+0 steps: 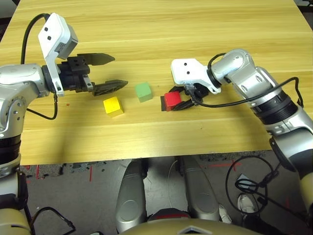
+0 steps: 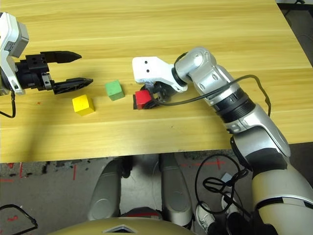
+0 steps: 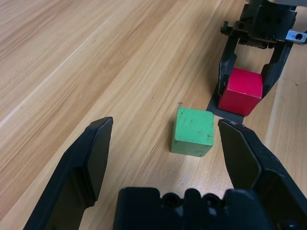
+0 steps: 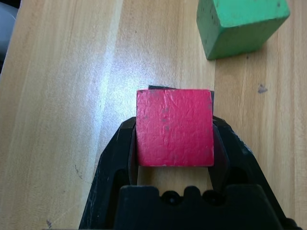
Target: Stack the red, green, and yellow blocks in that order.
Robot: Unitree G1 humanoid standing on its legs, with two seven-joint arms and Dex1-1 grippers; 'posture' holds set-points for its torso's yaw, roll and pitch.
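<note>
At frame centre, the red block is clamped by the right gripper over the black patch as stack base, while the left gripper is held open beside the green block.

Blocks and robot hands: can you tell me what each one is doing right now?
red block: gripped by the right gripper, at the black square patch.
green block: loose on the table, nothing on it.
yellow block: loose on the table, apart from the others.
right gripper: fingers shut on the red block's sides.
left gripper: fingers wide open, holding nothing.
</note>
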